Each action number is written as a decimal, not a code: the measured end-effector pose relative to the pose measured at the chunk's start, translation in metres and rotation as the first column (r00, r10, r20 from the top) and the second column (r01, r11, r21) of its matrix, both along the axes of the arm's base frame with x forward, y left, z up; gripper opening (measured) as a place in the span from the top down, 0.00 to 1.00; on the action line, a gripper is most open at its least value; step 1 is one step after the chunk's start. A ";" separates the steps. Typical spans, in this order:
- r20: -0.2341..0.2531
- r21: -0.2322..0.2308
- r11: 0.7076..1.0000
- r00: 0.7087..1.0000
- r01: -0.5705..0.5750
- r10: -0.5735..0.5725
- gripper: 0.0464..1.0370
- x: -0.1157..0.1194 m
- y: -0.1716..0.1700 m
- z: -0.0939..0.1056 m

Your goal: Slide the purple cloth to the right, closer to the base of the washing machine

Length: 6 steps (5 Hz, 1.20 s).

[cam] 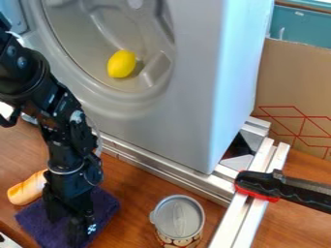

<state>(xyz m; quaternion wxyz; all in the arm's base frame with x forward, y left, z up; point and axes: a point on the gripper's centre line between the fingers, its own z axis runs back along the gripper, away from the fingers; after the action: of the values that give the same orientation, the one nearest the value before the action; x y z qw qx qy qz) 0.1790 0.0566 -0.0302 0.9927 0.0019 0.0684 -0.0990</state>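
Observation:
The black gripper (66,224) hangs at the lower left, low over a folded dark purple cloth (105,208). Its fingers stand apart, and part of the cloth shows between them. Whether the fingertips touch the cloth I cannot tell. Just left of the gripper lies an orange and cream rounded object (26,188), close to the cloth's upper left edge. To the right stands an upright can (178,218) with a grey top. A yellow lemon-like object (121,64) rests inside the round hollow of a large grey machine (188,97).
Metal rails (152,172) run along the machine's base, and pale bars (249,213) slant toward the front left. A black and red clamp (262,186) lies across them. Behind at right stands a cardboard sheet (291,82).

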 end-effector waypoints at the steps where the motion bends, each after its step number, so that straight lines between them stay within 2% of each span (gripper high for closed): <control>1: 0.058 -0.029 0.999 0.998 -0.028 0.029 0.04 0.029 -0.001 0.001; 2: 0.103 -0.053 0.999 0.995 0.001 0.004 0.04 0.054 -0.009 0.003; 3: 0.125 -0.067 0.998 0.992 0.012 -0.004 0.04 0.063 -0.012 0.004; 4: 0.139 -0.074 0.997 0.990 0.013 -0.003 0.04 0.062 -0.014 0.006; 5: 0.158 -0.081 0.997 0.987 0.014 -0.001 0.04 0.055 -0.015 0.016; 6: 0.243 -0.085 0.996 0.970 -0.012 0.032 0.04 0.049 -0.007 0.048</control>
<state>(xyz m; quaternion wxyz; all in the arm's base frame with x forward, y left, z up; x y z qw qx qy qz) 0.2283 0.0500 0.0175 0.9939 -0.0278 -0.0581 -0.0896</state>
